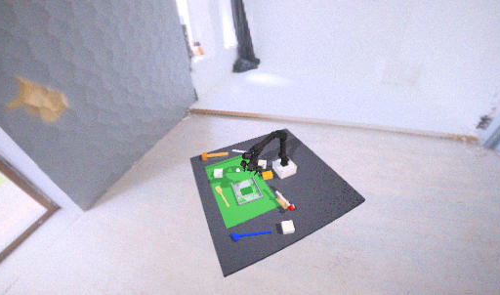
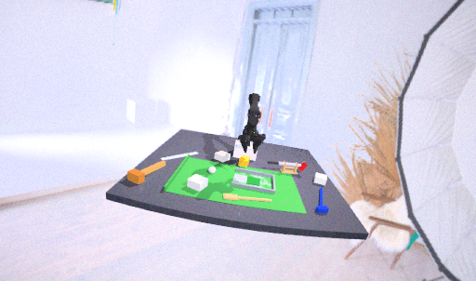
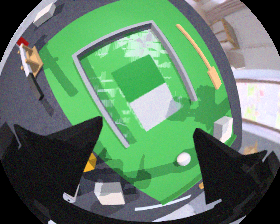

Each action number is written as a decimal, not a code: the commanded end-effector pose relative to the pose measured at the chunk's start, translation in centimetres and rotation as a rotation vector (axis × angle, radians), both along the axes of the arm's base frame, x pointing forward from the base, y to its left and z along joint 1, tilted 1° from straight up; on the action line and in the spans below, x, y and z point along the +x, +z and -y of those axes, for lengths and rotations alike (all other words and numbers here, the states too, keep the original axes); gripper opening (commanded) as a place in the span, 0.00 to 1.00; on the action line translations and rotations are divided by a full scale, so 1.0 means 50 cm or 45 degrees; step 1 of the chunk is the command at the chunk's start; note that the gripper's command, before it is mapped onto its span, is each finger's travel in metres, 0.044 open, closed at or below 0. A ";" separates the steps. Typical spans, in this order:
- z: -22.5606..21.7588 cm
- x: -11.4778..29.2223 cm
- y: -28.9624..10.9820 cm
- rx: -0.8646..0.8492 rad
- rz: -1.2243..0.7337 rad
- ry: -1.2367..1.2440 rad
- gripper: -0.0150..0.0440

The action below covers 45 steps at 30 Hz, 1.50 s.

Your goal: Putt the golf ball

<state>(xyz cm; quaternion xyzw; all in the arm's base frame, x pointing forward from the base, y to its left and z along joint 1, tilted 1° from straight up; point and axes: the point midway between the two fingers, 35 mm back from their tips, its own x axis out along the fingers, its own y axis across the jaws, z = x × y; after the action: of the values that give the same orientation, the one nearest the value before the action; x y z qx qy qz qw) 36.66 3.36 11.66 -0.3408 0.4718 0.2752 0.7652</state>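
The red putter lies across a small wooden rack, its red head at one end and a dark grip at the other. The white golf ball rests on the green mat. The raised green is a square inside a grey frame, with a pale ramp on its ball side. My gripper is open and empty, above the table near the arm's base, away from the putter.
An orange mallet and a blue mallet lie at opposite ends. A wooden spatula and a white block are on the mat. A yellow block and another white block stand near the base.
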 end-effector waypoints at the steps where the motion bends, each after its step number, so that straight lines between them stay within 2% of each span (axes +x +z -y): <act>1: -0.113 -0.061 -0.042 0.003 -0.100 0.312 1.00; 9: -0.301 -0.239 -0.109 -0.016 -0.276 0.987 1.00; 11: -0.325 -0.273 -0.119 -0.020 -0.303 1.092 1.00; 17: -0.328 -0.277 -0.120 -0.021 -0.306 1.105 1.00; 32: -0.333 -0.274 -0.211 -0.021 -0.307 1.105 1.00; 45: -0.334 -0.273 -0.237 -0.021 -0.307 1.105 1.00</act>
<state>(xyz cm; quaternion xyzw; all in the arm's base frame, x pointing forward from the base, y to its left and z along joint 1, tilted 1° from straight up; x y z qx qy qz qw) 23.20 20.12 0.46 -0.4805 0.3714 0.6017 0.5188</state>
